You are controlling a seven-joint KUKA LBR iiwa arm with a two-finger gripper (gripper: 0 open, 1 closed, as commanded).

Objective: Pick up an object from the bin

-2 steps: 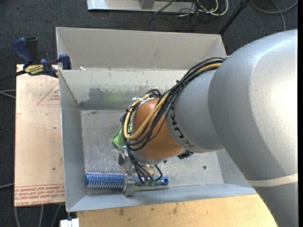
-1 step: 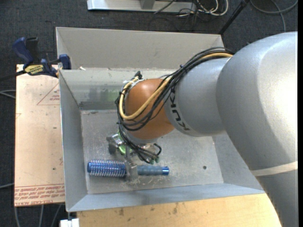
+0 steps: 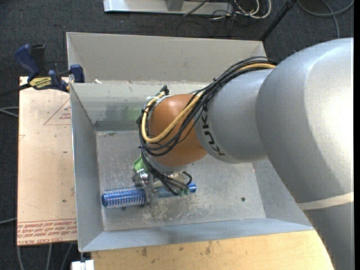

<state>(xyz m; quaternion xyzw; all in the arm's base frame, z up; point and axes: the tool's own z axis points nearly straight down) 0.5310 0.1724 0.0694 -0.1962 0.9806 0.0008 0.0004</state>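
A blue hairbrush (image 3: 125,198) lies on the bin floor near the front left, its bristled head to the left and its handle running right to a blue tip. My gripper (image 3: 148,180) hangs under the orange cover, right above the brush where the head meets the handle, and hides that part of it. A small green thing (image 3: 137,165) peeks out just left of the gripper, mostly hidden by the arm.
The big grey arm comes in from the right and covers the bin's right half and middle. Black and yellow cables loop over the orange cover. The bin's sloped walls stand close on the left and front of the brush.
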